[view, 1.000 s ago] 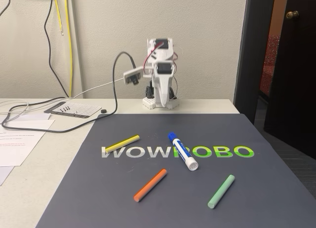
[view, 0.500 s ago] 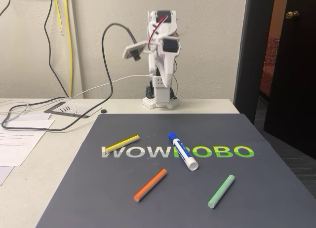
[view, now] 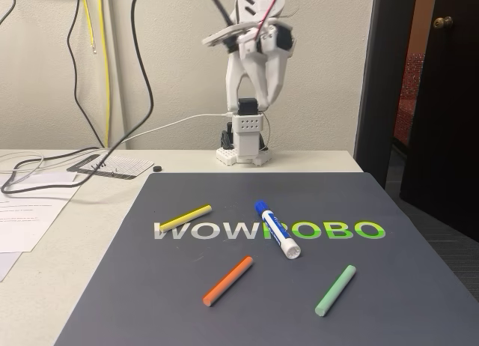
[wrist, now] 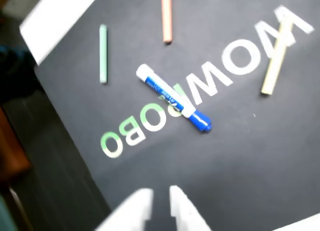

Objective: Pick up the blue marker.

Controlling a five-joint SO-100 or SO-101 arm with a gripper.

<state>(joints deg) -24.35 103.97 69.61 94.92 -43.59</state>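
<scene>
The gripper [wrist: 161, 203], nearly closed and empty, hangs high above the blue marker [wrist: 173, 97], which lies diagonally ahead, cap end nearer.

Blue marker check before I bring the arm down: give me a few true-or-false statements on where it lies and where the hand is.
1. The blue marker lies flat on the dark mat, across the printed lettering. True.
2. The hand is shut on the marker. False: in the wrist view its fingertips stand close together, clear of the marker and holding nothing.
3. The orange stick touches the marker. False: bare mat separates them.
4. In the fixed view the green stick lies to the right of the marker, nearer the camera. True.
5. The yellow stick lies on the white paper. False: it lies on the mat, over the lettering.
</scene>
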